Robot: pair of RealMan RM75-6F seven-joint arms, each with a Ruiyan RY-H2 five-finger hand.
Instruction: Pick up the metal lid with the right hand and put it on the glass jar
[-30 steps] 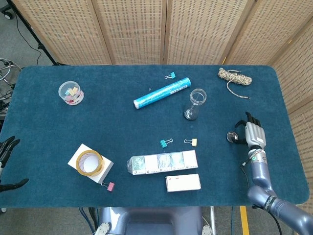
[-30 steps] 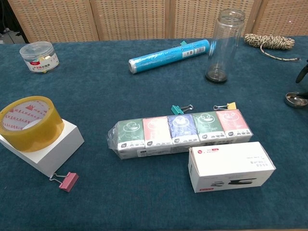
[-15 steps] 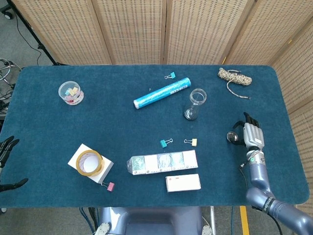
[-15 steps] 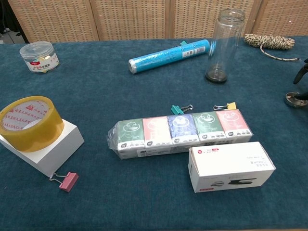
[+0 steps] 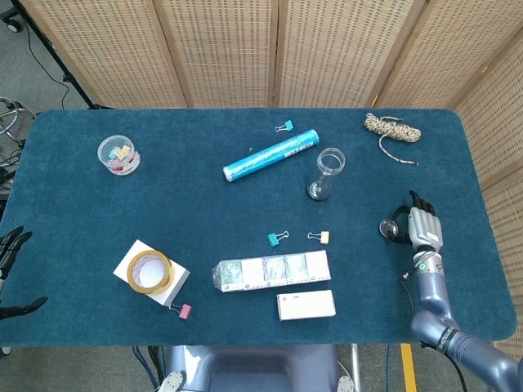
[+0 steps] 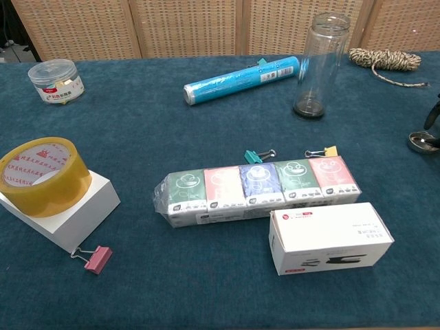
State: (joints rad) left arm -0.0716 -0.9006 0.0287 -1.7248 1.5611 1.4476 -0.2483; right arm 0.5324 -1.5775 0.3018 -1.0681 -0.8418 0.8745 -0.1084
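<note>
The round metal lid lies flat on the blue table cloth near the right edge, also seen in the chest view as the lid. My right hand sits just right of it, its dark thumb and fingers arching over the lid's edge; whether they touch it is unclear. One dark finger shows at the chest view's right border. The clear glass jar stands upright and uncovered, left of and beyond the lid; the jar is tall in the chest view. My left hand hangs spread at the table's left edge, holding nothing.
A blue roll, a coil of rope, binder clips, a tissue pack and a white box lie around the middle. Tape on a white block and a small plastic tub are at the left.
My right hand has slid slightly down the head view, toward the table's near edge, staying beside the lid. The lid still lies on the cloth. The left hand is unchanged.
</note>
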